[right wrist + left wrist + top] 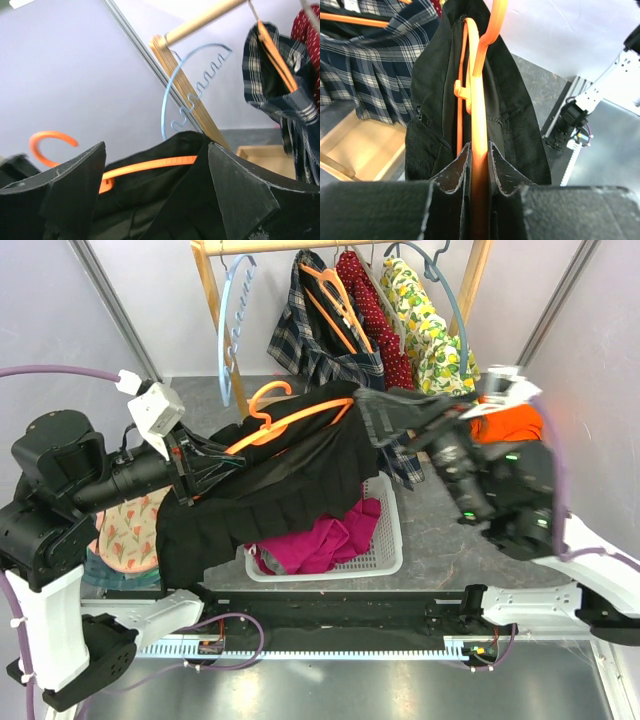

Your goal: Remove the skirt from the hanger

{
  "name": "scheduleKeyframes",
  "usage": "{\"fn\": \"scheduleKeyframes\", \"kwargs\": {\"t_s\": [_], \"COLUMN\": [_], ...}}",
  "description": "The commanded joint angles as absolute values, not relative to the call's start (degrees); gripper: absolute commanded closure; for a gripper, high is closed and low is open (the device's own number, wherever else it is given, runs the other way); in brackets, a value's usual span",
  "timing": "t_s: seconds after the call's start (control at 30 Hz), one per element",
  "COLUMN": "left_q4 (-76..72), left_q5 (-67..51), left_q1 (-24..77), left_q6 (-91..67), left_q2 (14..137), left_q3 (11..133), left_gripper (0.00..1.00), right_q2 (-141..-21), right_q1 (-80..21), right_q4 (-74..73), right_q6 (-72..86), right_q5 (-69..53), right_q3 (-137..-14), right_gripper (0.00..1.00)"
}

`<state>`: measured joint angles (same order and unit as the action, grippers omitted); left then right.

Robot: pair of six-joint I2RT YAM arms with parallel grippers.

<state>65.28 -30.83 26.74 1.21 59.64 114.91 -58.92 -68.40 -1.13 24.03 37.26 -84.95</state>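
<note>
Far left of the top view, the left gripper (197, 472) is clamped tight on one bright red-orange hanger (295, 418). Its wrist camera backs that up: both fingers (447, 175) pinch the hanger's bar, with black cloth on either side.

Below that arm, lower left, one peach floral garment (130, 530) lies on the table (440, 530).

Into the centre now: one black pleated garment (280, 490) drapes from the red-orange hanger and lies over the left part of a single white basket (388, 540). Inside the basket sits one magenta garment (320, 542).

Up at the top, the wooden rail (270, 246) carries three garments. First comes the skirt (315, 350), plaid, upper centre, hanging on the hanger (338, 302), the pale orange one. Next is one red dotted garment (378, 325), then one lemon-print garment (425, 325). Two light-blue hangers (235, 320) frame that row, one at each end. The skirt hangs well apart from the left gripper.

Over to the right, the right gripper (415, 425) reaches in from the lower right to the black garment's right end. Its wrist camera shows two fingers (75, 190) standing well apart, with black cloth bulging up between them. The skirt shows at the upper right of that view.

Just behind that wrist, right of centre, sits one orange cloth (510, 425).
</note>
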Motion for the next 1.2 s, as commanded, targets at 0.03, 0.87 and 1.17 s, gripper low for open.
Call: {"fn": "scheduleKeyframes", "kwargs": {"t_s": [0.03,0.87,1.17], "left_q4": [62.93,63.37,63.28], "left_q5": [-33.84,-34.45,-35.15], "left_q1": [26.81,26.81,26.81], "left_q6": [3.95,4.13,4.39], "left_q2": [59.24,58.54,58.89], "left_q3": [115.40,115.93,114.61], "left_gripper": [0.98,0.98,0.98], "right_q2": [-63.81,-66.62,-68.02], "right_q1": [-68.56,-61.18,-59.68], "right_q4": [1.49,0.18,-2.10], "right_q6": [20.57,20.91,22.59], "right_q5": [38.23,40.17,35.87], "right_q3": [-85.87,-80.77,-83.49], "right_gripper": [0.11,0.24,0.87]}}
